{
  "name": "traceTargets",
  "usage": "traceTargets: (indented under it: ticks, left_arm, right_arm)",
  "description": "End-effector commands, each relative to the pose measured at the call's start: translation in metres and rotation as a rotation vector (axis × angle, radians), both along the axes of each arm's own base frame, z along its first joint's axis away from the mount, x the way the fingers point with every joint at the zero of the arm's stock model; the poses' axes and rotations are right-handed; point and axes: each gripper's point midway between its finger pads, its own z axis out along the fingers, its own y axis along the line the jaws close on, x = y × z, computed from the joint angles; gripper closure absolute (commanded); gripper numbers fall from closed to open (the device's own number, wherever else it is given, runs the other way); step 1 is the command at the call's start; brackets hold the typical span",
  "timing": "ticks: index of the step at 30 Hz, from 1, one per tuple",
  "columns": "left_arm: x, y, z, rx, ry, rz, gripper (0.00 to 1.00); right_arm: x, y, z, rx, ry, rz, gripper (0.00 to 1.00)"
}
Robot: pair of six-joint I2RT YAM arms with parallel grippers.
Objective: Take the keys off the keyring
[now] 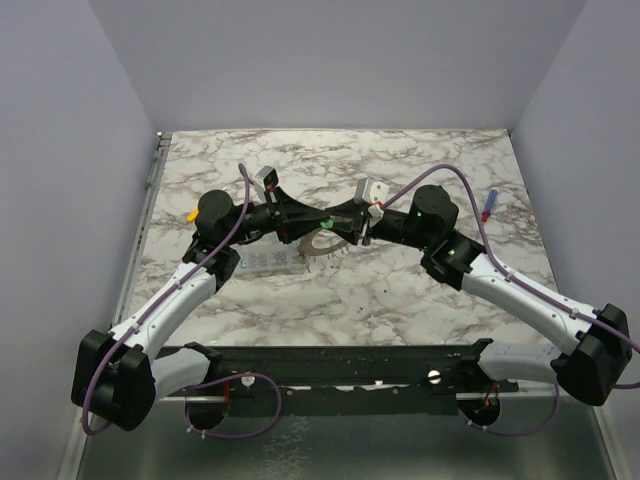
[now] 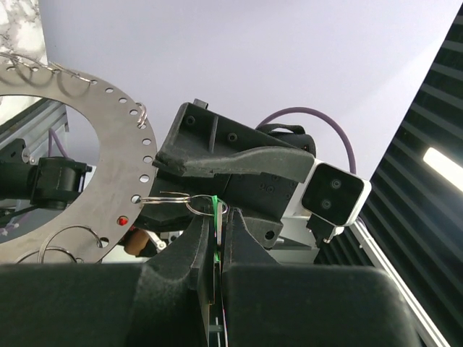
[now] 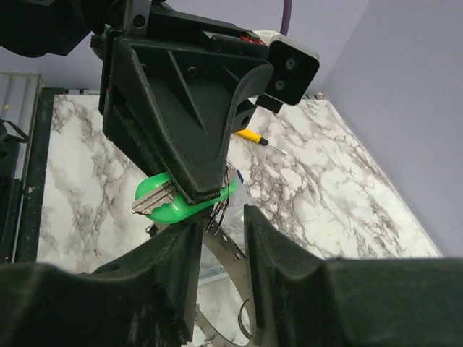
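Observation:
My left gripper (image 2: 217,224) is shut on the green-headed key (image 2: 215,206), gripping it edge-on above the table. A small split ring (image 2: 195,204) links that key to a hole in the big flat grey keyring (image 2: 108,137), which hangs in the air with more wire rings on it. In the right wrist view the green key (image 3: 163,206) sticks out of the left gripper's fingers (image 3: 181,108). My right gripper (image 3: 221,238) is open just under it, and the keyring band (image 3: 230,249) runs through the gap behind its fingers. From above, both grippers meet at the green key (image 1: 326,222).
A blue-handled tool (image 1: 490,205) lies on the marble table (image 1: 400,300) at the right. A yellow-handled screwdriver (image 1: 190,213) lies at the left, and it also shows in the right wrist view (image 3: 253,136). A clear plastic box (image 1: 265,258) sits under the left arm.

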Motion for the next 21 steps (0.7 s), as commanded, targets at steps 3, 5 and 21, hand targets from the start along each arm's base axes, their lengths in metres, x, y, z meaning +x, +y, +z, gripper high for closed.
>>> traceTargets:
  ticks: [3,5,21]
  left_arm:
    - [-0.002,0.0,0.008,-0.024,-0.039,-0.001,1.0]
    - [-0.001,0.0,0.009,-0.026,-0.041,0.001,1.0]
    - [0.008,0.0,0.018,-0.036,-0.059,0.008,1.0]
  right_arm:
    - [-0.003,-0.003,0.029,0.057,-0.036,-0.015,0.79]
    - [-0.002,-0.005,0.027,0.051,-0.036,-0.022,0.92]
    - [-0.003,-0.046,-0.018,0.028,-0.154,-0.178,0.99]
